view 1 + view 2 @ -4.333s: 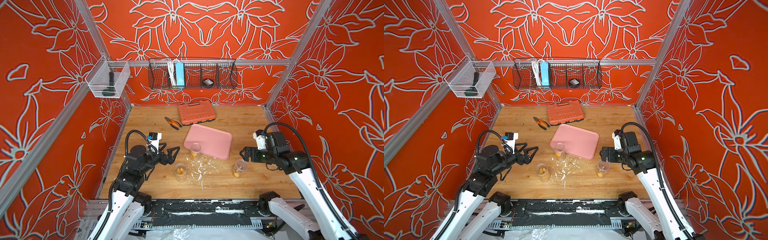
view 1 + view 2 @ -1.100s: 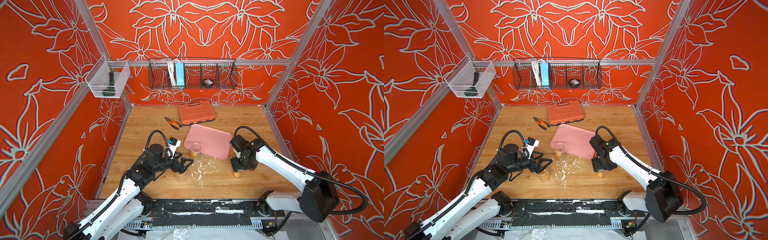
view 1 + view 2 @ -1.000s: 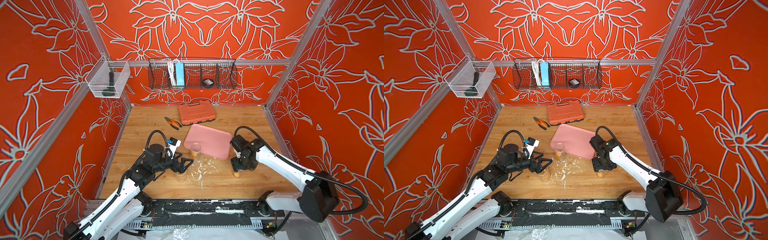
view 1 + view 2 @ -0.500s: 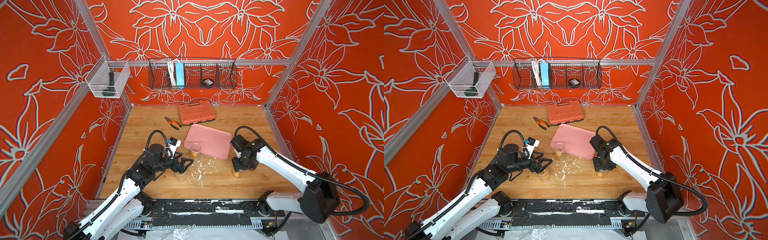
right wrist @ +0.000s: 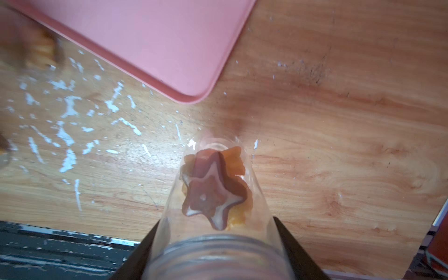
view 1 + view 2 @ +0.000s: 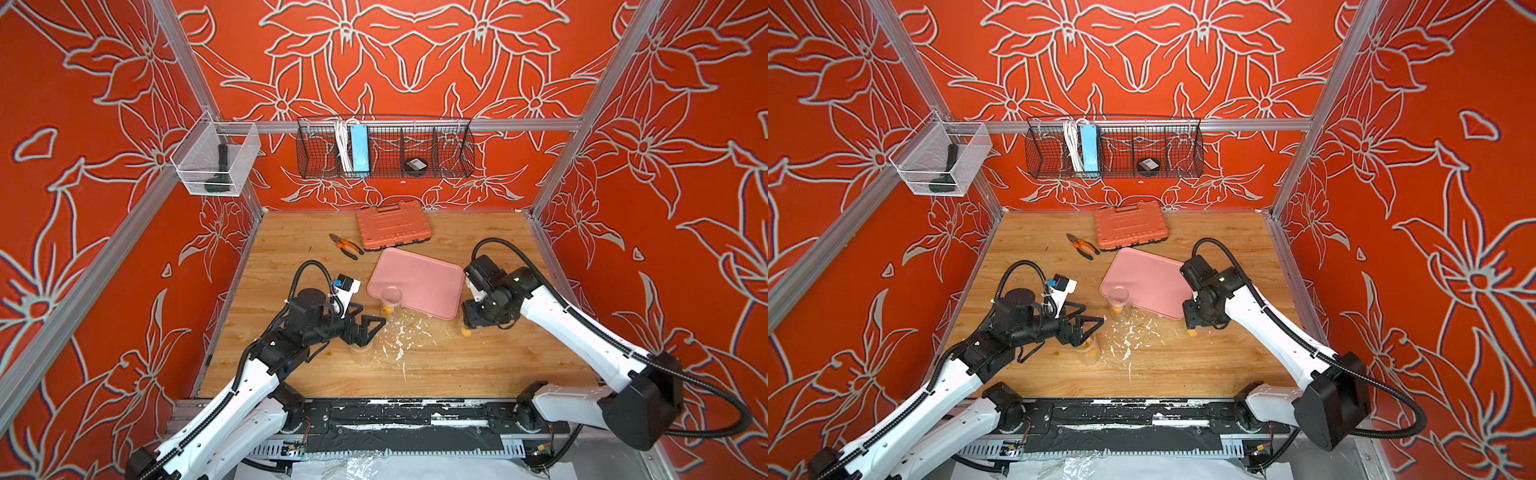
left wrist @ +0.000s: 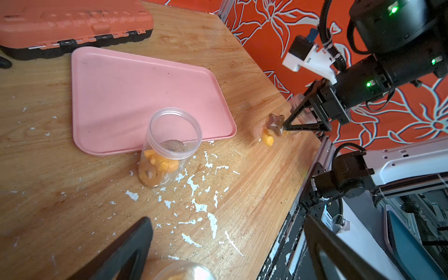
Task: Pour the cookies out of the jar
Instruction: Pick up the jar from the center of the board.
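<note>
Wood of the bench (image 6: 457, 374) carries a pink tray (image 6: 419, 282) with no cookies on it yet. Our right jaws are clamped on the neck of a clear jar (image 5: 218, 257), upright just beside the tray's near corner, the cookies (image 5: 213, 191) inside. Our left jaws gape wide at a second jar (image 6: 360, 353). We judge the grasp made and the jar lifted; next we carry it on and tip it, likely over the tray.
</note>
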`<act>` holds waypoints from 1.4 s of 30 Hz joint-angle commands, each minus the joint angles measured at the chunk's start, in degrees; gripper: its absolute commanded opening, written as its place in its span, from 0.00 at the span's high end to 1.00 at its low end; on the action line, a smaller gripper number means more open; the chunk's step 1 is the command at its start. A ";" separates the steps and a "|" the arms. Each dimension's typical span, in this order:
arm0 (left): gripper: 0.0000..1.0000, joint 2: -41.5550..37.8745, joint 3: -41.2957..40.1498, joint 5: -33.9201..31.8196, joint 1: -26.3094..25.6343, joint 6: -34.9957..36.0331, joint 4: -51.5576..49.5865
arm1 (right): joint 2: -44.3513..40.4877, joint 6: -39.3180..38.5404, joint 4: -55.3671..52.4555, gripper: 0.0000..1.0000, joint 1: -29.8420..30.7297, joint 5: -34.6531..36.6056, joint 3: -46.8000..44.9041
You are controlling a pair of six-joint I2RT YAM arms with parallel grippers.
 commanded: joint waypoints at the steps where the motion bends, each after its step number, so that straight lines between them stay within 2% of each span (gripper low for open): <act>1: 0.02 -0.44 1.74 -0.21 -0.45 -1.96 1.04 | -1.16 -0.83 -2.25 0.38 -0.09 -2.83 4.96; 7: 0.02 4.47 5.95 4.70 -0.46 -7.92 4.44 | -0.06 -1.41 -1.67 0.38 -0.72 -9.17 11.77; 11: 0.02 9.22 10.25 9.21 -0.38 -11.34 6.51 | -0.41 -1.30 0.62 0.38 -2.99 -15.88 13.58; 16: 0.02 13.34 12.21 16.00 0.62 -17.96 13.06 | -2.48 1.61 8.55 0.39 -7.20 -28.58 11.83; 22: 0.02 15.09 7.94 23.95 3.43 -29.13 25.79 | -5.36 9.19 20.78 0.40 -11.51 -43.32 6.90; 26: 0.02 17.58 7.86 27.52 3.72 -31.94 28.97 | -6.22 14.88 29.35 0.40 -12.96 -50.58 3.99; 30: 0.02 19.37 7.94 29.77 4.02 -34.47 31.24 | -6.53 19.10 35.36 0.40 -12.98 -54.92 2.32; 34: 0.02 21.30 6.66 32.98 4.04 -40.35 38.71 | -7.01 24.18 42.85 0.40 -12.99 -59.49 0.01; 39: 0.02 23.54 7.73 33.57 4.11 -42.30 41.27 | -7.32 26.32 46.09 0.40 -12.99 -60.89 -0.95; 42: 0.02 25.35 7.55 34.57 4.11 -46.25 46.78 | -7.66 28.55 49.31 0.41 -12.98 -61.96 -2.53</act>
